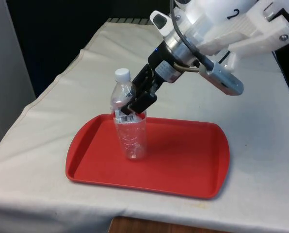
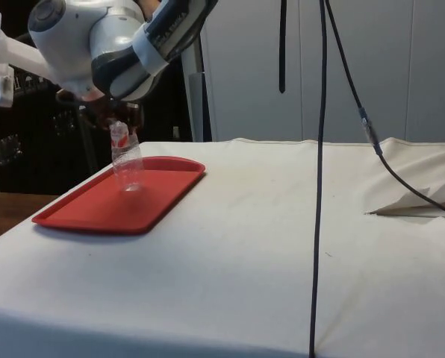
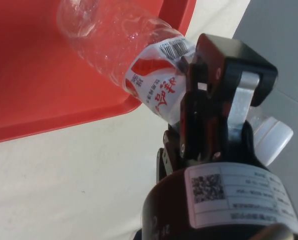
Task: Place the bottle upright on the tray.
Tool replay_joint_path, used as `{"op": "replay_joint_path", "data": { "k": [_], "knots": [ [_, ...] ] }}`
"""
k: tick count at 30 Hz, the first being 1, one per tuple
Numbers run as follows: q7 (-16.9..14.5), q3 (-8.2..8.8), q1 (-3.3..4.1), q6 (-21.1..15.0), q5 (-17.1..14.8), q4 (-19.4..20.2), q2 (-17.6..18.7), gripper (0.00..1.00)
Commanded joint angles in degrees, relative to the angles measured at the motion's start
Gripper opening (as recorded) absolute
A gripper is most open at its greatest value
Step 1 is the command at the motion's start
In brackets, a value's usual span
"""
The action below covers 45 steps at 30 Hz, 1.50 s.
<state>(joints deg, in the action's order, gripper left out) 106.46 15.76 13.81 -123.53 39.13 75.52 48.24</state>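
Wrist view: bottle (image 3: 120, 47) label (image 3: 156, 80) shows barcode (image 3: 173, 48), red characters

Lab: cloth-draped table (image 2: 297, 224), hanging cables (image 2: 321, 149).

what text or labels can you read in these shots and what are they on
Bottle label: red Chinese characters and a barcode, too small to read with certainty.
White sticker on the gripper body: a QR code and lines of fine print, unreadable.
Red tray: no text.
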Motion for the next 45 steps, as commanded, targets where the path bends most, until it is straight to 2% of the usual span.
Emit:
{"op": "replay_joint_path", "data": {
  "k": [1, 2, 3, 9, 20, 21, 22, 34, 36, 37, 40, 41, 44, 45],
  "knots": [
    [1.09, 0.11, 0.34, -0.11, 0.57, 0.0, 0.11, 0.18],
    [0.4, -0.17, 0.0, 0.11, 0.4, 0.0, 0.0, 0.18],
    [1.43, -0.11, 0.29, 0.06, 0.97, 0.0, 0.11, 0.18],
    [3.32, -1.15, 0.06, 0.8, 2.92, -0.06, 0.0, 0.18],
    [3.84, -1.43, -0.23, 0.34, 2.81, -0.06, 0.57, 0.18],
    [3.61, -1.32, 0.0, 0.97, 2.92, -0.06, 0.52, 0.18],
    [3.84, -1.49, -0.29, 0.34, 2.75, -0.06, 0.57, 0.18],
    [3.67, -1.38, -0.11, 0.97, 2.92, -0.11, 0.52, 0.19],
    [3.67, -1.38, -0.11, 1.03, 2.92, -0.11, 0.52, 0.25],
    [3.67, -1.38, -0.11, 1.2, 2.98, -0.17, 0.52, 0.34],
    [3.61, -1.32, -0.06, 1.55, 3.04, -0.23, 0.52, 0.51],
    [3.61, -1.38, -0.11, 1.32, 2.98, -0.23, 0.57, 0.51],
    [3.61, -1.43, -0.11, 1.38, 3.04, -0.23, 0.57, 0.72],
    [3.61, -1.43, -0.11, 1.43, 3.04, -0.23, 0.57, 0.85]
  ]
}}
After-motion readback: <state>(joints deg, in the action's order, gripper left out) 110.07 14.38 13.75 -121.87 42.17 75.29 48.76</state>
